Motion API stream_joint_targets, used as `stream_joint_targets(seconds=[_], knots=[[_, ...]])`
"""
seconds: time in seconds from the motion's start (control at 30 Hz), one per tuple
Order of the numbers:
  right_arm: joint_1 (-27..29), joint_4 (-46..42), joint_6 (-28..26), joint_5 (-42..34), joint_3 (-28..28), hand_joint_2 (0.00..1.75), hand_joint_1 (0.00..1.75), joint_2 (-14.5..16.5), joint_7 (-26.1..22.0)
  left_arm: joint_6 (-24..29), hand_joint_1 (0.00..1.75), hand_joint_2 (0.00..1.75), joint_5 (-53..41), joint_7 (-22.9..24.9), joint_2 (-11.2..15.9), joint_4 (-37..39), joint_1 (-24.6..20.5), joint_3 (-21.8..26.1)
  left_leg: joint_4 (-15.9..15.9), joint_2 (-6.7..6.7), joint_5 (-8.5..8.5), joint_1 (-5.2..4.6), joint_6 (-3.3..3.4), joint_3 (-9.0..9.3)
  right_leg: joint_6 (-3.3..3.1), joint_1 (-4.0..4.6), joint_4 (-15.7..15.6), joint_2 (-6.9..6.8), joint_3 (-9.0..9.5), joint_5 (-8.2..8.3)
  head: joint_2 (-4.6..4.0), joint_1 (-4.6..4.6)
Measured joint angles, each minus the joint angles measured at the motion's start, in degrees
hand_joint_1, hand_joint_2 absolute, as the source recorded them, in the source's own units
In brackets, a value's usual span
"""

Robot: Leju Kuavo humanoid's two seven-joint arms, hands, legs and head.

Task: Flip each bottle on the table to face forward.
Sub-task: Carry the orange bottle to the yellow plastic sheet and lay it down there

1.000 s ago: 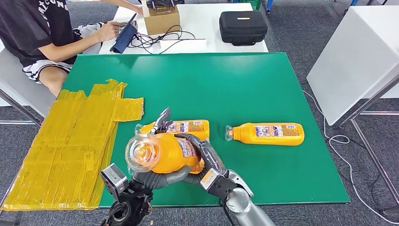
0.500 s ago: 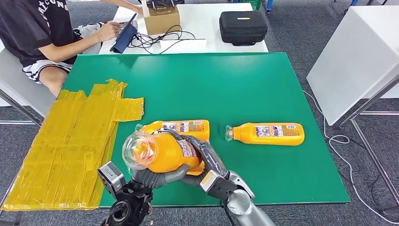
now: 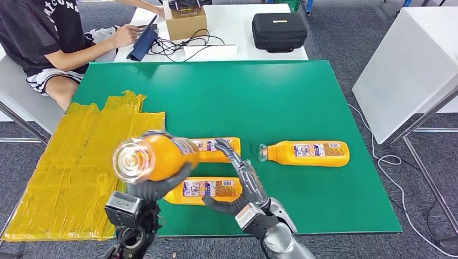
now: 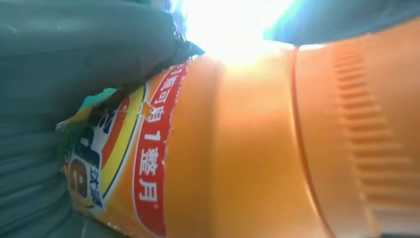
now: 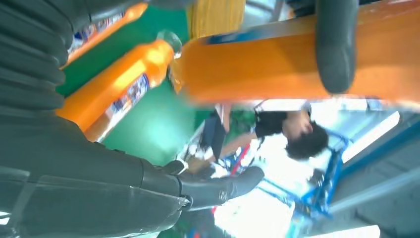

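My left hand point(image 3: 156, 188) grips an orange bottle point(image 3: 156, 156) and holds it up off the green table point(image 3: 243, 97), its clear cap end towards me. In the left wrist view the bottle's label point(image 4: 148, 163) lies against the grey hand point(image 4: 74, 59). My right hand point(image 3: 243, 183) hangs open just right of that bottle, fingers apart, over a second orange bottle point(image 3: 201, 189) lying on its side. A third bottle point(image 3: 219, 147) lies behind it and another point(image 3: 308, 153) lies further right. The right wrist view shows the raised bottle point(image 5: 257, 69) and a lying bottle point(image 5: 119, 84).
Crumpled yellow plastic sheeting point(image 3: 81, 162) covers the table's left side. A person point(image 3: 48, 38) sits at the far left corner by a white table holding a black case point(image 3: 279, 31) and a cardboard box point(image 3: 185, 21). A white cabinet point(image 3: 410, 59) stands to the right.
My right hand has let go of the raised bottle and opened. The left hand has carried the bottle up and to the left, uncovering the bottle that lies beneath.
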Motion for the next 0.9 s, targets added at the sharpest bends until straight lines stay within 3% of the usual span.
stream_joint_targets(seconds=[0.2,0.33,0.4,0.57,0.73,0.9], knots=[[2.33,-5.69,-1.5,-0.83,-1.0,1.75,0.0,-1.57,-0.65,6.25,1.75,1.75,-10.41,2.41,1.36,-1.6,-1.83,5.44,0.0,0.01,0.0,0.01,0.0,0.0,0.0,0.0,0.0,0.01,0.0,0.0,0.0,0.01],[3.24,-7.88,-2.06,-2.78,-1.34,1.75,0.0,-2.42,-2.11,12.92,1.75,1.75,-31.32,10.07,2.06,-1.61,-2.88,8.7,0.0,0.01,0.0,0.01,0.0,-0.01,0.0,-0.01,0.0,0.0,0.0,0.0,0.0,0.01],[3.52,-8.64,-2.24,-3.73,-1.59,1.75,0.0,-2.8,-2.75,13.38,1.75,1.75,-41.34,14.97,2.64,-1.29,-3.93,10.72,0.0,0.02,0.0,0.01,0.0,0.0,0.0,-0.01,0.0,0.01,-0.01,0.0,0.0,0.01],[3.8,-10.16,-2.37,-5.9,-2.08,1.75,0.0,-3.5,-3.51,4.94,1.75,1.75,-62.89,30.74,6.38,3.33,-10.16,14.33,0.0,-0.01,0.09,0.02,-0.09,0.02,-0.02,0.03,0.01,0.0,0.01,0.03,0.0,0.02],[3.47,-10.84,-1.5,-7.29,-2.32,1.75,0.0,-3.8,-3.52,-5.51,1.75,1.75,-72.16,44.84,11.93,11.69,-17.89,14.86,0.0,0.04,0.16,0.1,-0.18,0.03,-0.04,0.13,0.05,0.05,0.0,0.06,0.0,0.03],[3.13,-11.05,-1.46,-7.64,-2.44,1.75,0.0,-3.88,-3.5,-9.23,1.75,1.75,-72.83,48.12,15.99,17.89,-22.36,14.05,0.0,0.0,0.16,0.13,-0.18,0.0,-0.04,0.14,0.05,0.04,-0.02,0.04,0.0,0.03]])
